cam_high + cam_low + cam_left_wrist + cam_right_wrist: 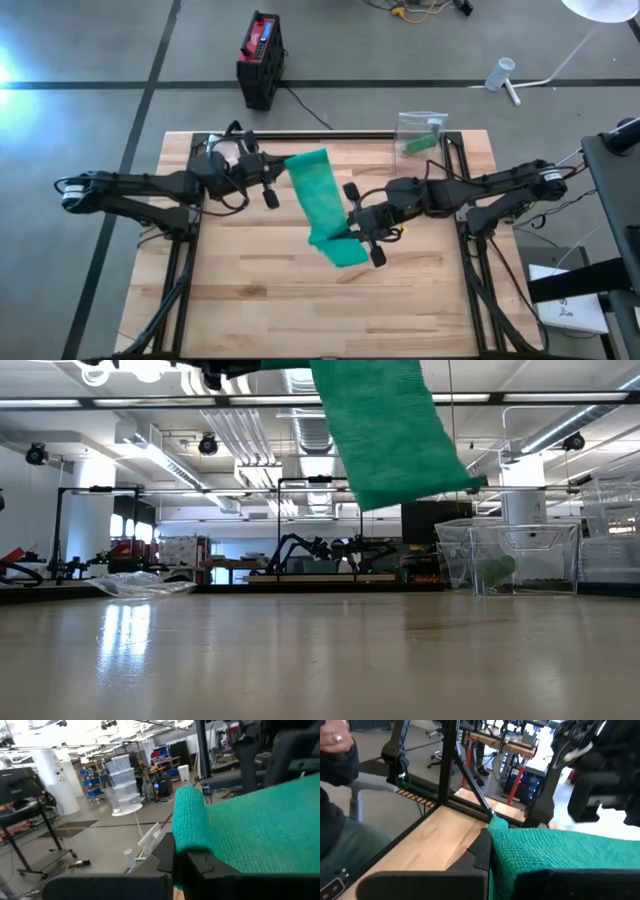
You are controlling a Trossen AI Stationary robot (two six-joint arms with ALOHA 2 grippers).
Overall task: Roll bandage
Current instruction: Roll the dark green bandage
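A green mesh bandage (325, 205) is strung between my two grippers above the wooden table (250, 290). Seen from above, it runs from the far left toward the near right. My left gripper (278, 178) is shut on its far end, which is rolled into a thick tube (189, 820). My right gripper (362, 232) is shut on its near end (345, 250). In the low view the bandage (390, 430) hangs high, clear of the tabletop. My left gripper pinches the bandage's rolled far end (190, 842) between its two fingers (165, 857), coming level from the table's left. The roll stands up past the fingers, and the flat strip runs off toward the other arm, lifted clear of the table. My right gripper pinches the bandage's near end (520, 855) between its two fingers (481, 851), reaching in from the table's right and tipped slightly down. The cloth bunches at the fingers and spreads wide beyond them. That end is off the table.
A clear bin holding something green (420, 135) stands at the table's far right edge, and crumpled clear plastic (232, 150) lies at the far left. A red and black box (260, 55) sits on the floor beyond. A person (335, 775) is beside the table.
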